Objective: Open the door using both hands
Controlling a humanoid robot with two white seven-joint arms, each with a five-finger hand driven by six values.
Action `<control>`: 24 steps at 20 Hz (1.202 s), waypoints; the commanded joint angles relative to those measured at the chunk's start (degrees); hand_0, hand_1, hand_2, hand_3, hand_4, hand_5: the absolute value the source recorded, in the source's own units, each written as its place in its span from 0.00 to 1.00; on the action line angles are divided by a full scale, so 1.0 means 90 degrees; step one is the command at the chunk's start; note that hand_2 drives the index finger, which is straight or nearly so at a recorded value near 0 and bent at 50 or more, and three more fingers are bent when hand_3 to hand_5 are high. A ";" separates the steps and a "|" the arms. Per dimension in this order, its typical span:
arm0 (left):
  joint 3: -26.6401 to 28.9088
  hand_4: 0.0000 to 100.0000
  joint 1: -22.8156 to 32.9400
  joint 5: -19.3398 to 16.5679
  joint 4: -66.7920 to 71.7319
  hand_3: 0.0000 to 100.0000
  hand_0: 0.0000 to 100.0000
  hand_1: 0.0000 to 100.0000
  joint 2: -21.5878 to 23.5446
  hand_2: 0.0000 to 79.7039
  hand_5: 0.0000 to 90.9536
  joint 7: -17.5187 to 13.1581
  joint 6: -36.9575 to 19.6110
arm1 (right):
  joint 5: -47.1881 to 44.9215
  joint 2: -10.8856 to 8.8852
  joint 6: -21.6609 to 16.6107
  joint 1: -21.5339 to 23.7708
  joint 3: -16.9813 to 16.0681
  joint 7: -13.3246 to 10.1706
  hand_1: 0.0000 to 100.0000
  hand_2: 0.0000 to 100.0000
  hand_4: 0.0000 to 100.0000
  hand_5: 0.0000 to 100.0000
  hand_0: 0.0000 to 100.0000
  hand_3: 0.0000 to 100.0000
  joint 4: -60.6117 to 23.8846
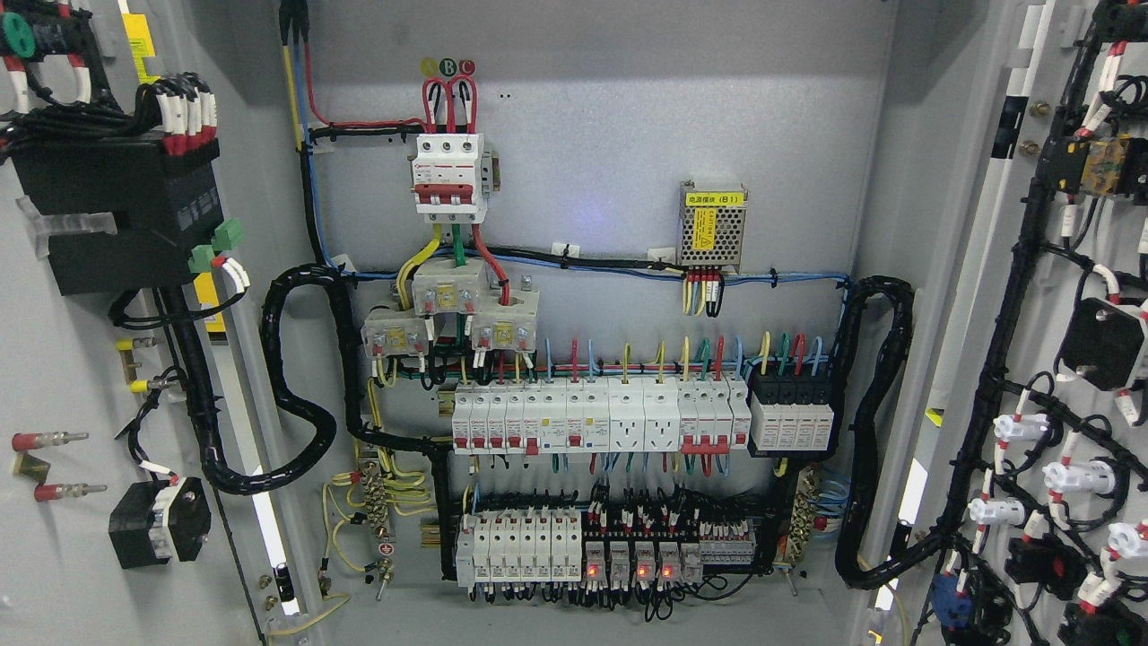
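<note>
Looking into an electrical cabinet (592,179) with both doors swung wide: left door (54,377) at the left edge, right door (1076,359) at the right edge, inner faces and wiring exposed. Judged from that, opening looks done. Neither hand in view, so cannot tell whether released, clenched or grasping (arms absent from the frame too). Mounted on the back panel: 2 rows of white breakers (592,417), a 3-pole main breaker (448,175) above, a small perforated power supply (713,229) to its right. Low down, red indicator lamps (628,571) glowing, suggesting live gear. Risks from here: a door drifting back unheld; a reaching hand snagging the black cable looms (296,395) bridging cabinet and doors.
</note>
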 commanded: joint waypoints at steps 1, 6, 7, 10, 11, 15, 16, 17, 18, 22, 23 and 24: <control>0.0006 0.00 -0.0003 0.0000 -0.0474 0.00 0.00 0.00 -0.0107 0.00 0.00 -0.0004 0.0013 | 0.0023 -0.0597 -0.0056 0.0810 -0.1759 0.0020 0.07 0.00 0.00 0.00 0.22 0.00 -0.0011; 0.0006 0.00 0.0826 0.0000 -0.2404 0.00 0.00 0.00 -0.0010 0.00 0.00 -0.0004 0.0003 | 0.0033 -0.1388 -0.0143 0.1902 -0.2414 -0.0553 0.07 0.00 0.00 0.00 0.22 0.00 -0.1103; 0.0016 0.00 0.1099 0.0000 -0.3097 0.00 0.00 0.00 0.0078 0.00 0.00 -0.0004 0.0003 | 0.0033 -0.1476 -0.0318 0.2223 -0.2502 -0.0914 0.07 0.00 0.00 0.00 0.22 0.00 -0.1357; 0.0074 0.00 0.1705 0.0010 -0.4807 0.00 0.00 0.00 0.0205 0.00 0.00 -0.0004 0.0003 | 0.0033 -0.1944 -0.0816 0.3083 -0.2591 -0.1522 0.07 0.00 0.00 0.00 0.22 0.00 -0.2138; 0.0133 0.00 0.1833 0.0010 -0.5248 0.00 0.00 0.00 0.0225 0.00 0.00 -0.0004 0.0003 | 0.0033 -0.2023 -0.0885 0.3328 -0.2591 -0.1572 0.07 0.00 0.00 0.00 0.22 0.00 -0.2373; 0.0397 0.00 0.2516 0.0020 -0.7492 0.00 0.00 0.00 0.0225 0.00 0.00 -0.0033 -0.0036 | 0.0033 -0.2034 -0.1129 0.4187 -0.3029 -0.1572 0.07 0.00 0.00 0.00 0.22 0.00 -0.3125; 0.0378 0.00 0.2663 0.0020 -0.8069 0.00 0.00 0.00 0.0245 0.00 0.00 -0.0140 -0.0036 | 0.0033 -0.2082 -0.1275 0.4441 -0.3185 -0.1582 0.07 0.00 0.00 0.00 0.22 0.00 -0.3243; 0.0368 0.00 0.2751 0.0020 -0.8461 0.00 0.00 0.00 0.0293 0.00 0.00 -0.0334 -0.0036 | 0.0033 -0.2179 -0.1479 0.4637 -0.3331 -0.1582 0.07 0.00 0.00 0.00 0.22 0.00 -0.3341; 0.0387 0.00 0.2810 0.0020 -0.8794 0.00 0.00 0.00 0.0352 0.00 0.00 -0.0684 -0.0046 | 0.0033 -0.2238 -0.1656 0.4793 -0.3488 -0.1582 0.07 0.00 0.00 0.00 0.22 0.00 -0.3429; 0.0416 0.00 0.3035 0.0029 -1.0015 0.00 0.00 0.00 0.0450 0.00 0.00 -0.2325 -0.0056 | 0.0003 -0.2375 -0.2592 0.5477 -0.4035 -0.1572 0.07 0.00 0.00 0.00 0.22 0.00 -0.3722; 0.0416 0.00 0.3084 0.0029 -1.0385 0.00 0.00 0.00 0.0488 0.00 0.00 -0.2502 -0.0094 | -0.0006 -0.2375 -0.2895 0.5653 -0.4152 -0.1572 0.07 0.00 0.00 0.00 0.22 0.00 -0.3732; 0.0416 0.00 0.3132 0.0020 -1.0747 0.00 0.00 0.00 0.0518 0.00 0.00 -0.2494 -0.0153 | -0.0016 -0.2375 -0.3168 0.5819 -0.4221 -0.1572 0.07 0.00 0.00 0.00 0.22 0.00 -0.3732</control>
